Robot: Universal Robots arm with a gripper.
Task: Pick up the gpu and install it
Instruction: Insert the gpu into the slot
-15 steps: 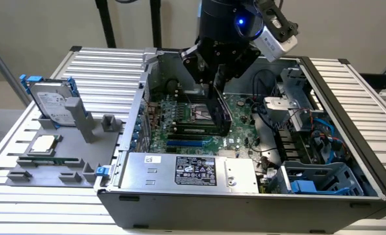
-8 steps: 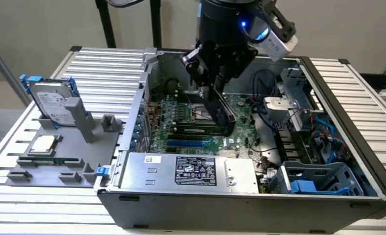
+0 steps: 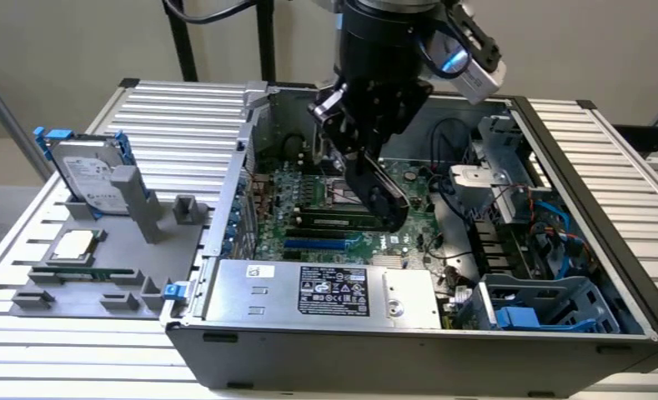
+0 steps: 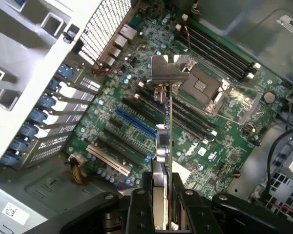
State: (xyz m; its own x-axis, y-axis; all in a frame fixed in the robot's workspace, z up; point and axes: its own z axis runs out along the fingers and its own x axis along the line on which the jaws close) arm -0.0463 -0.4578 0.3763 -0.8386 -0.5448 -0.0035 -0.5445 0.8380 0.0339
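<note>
The exterior view shows the whole setting. A grey open-sided computer case (image 3: 418,354) lies on the ribbed aluminium worktop (image 3: 173,108). A grey moulded parts tray (image 3: 39,296) sits beside it, toward the worktop's edge on the exterior view's left. The tray carries an upright silver hard drive with blue rails (image 3: 84,171), a square silver processor chip (image 3: 72,244) and a narrow green memory stick (image 3: 95,273).

Inside the case lie the green motherboard (image 3: 306,196), a silver power supply box with a black label (image 3: 318,292) along the near wall, and a blue plastic drive cage (image 3: 540,304) in the near corner on the exterior view's right.

The black claw (image 3: 362,162) reaches down into the case over the board, closed on the thin dark gpu (image 3: 387,204), which hangs well above the slots.

The wrist view shows what the outside camera hides. The gpu (image 4: 165,131) appears edge-on, clamped between the two black fingers (image 4: 139,204) of the claw (image 4: 162,190). Its silver end bracket (image 4: 169,68) is at the far end from the grip. The card hangs over the row of long black slots, just beside the long blue expansion slot (image 4: 136,124) and near the square metal processor socket (image 4: 205,83). Its edge touches no slot.

Open board lies on both sides of the card. The case's perforated rear wall with blue slot latches (image 4: 39,117) stands off to one side.
</note>
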